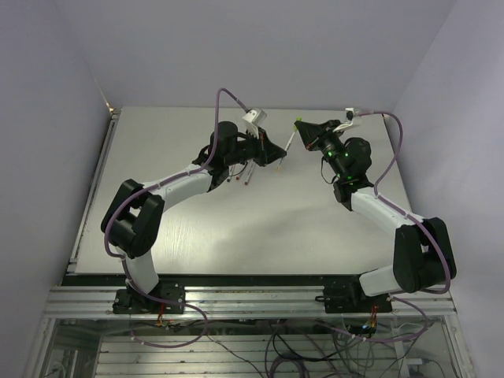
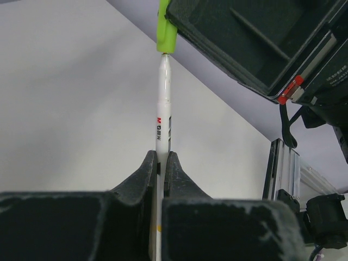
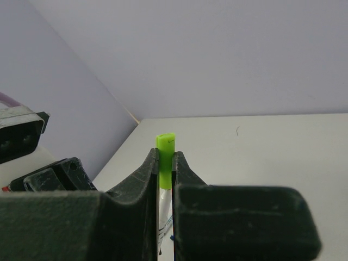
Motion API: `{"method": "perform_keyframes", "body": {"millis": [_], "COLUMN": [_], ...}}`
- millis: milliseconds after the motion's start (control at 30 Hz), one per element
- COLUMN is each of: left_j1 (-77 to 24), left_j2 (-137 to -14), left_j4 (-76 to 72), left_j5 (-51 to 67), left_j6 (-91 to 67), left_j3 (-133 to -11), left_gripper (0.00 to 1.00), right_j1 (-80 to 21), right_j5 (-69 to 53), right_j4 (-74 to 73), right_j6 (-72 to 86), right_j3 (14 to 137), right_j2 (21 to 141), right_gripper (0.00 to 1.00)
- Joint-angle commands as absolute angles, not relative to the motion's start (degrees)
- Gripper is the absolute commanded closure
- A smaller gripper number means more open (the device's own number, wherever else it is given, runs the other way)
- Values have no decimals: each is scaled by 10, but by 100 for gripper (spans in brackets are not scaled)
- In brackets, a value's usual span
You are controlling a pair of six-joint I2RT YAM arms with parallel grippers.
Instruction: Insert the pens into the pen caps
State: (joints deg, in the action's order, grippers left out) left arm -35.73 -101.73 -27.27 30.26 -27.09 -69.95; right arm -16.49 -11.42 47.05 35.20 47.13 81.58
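Note:
My left gripper (image 1: pixel 277 154) is shut on a white pen (image 1: pixel 290 142), held off the table. In the left wrist view the fingers (image 2: pixel 147 168) clamp the barrel (image 2: pixel 163 109), which runs up into a light green cap (image 2: pixel 166 30). My right gripper (image 1: pixel 304 126) is shut on that light green cap (image 1: pixel 297 122). In the right wrist view the cap (image 3: pixel 166 155) stands between the jaws, with the pen barrel (image 3: pixel 163 217) below it. The pen's tip is hidden inside the cap. The other caps are not in view.
A few loose pens (image 1: pixel 249 175) lie on the grey table (image 1: pixel 236 228) under the left arm. The left gripper body (image 3: pixel 51 176) sits close beside the right one. The purple back wall (image 1: pixel 260 47) stands just behind both grippers.

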Motion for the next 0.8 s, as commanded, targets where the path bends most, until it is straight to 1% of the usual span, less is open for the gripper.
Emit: {"method": "perform_keyframes", "body": {"millis": [0,333,600,767], "left_j1": [-356,-355,-354,-352], "left_j2": [-1008,-1011,-1024,-1030], "left_j4": [-315,-323,-377,-396], "left_j5": [316,311,310,307], "left_j6": [-278,-280,-318,-330], "left_j3": [-703,-703,-708,-724], "left_gripper": [93,93,93,93], "right_j1": [-167,-169,-170,-174], "right_j5": [-116,-122,-165,-187], "right_j4": [488,485,490,461], "right_j6": [350,354,375,365], "right_j3": [471,472,469,473], "right_j2": [818,823,838,842], "right_gripper": [100,100,100,100]}}
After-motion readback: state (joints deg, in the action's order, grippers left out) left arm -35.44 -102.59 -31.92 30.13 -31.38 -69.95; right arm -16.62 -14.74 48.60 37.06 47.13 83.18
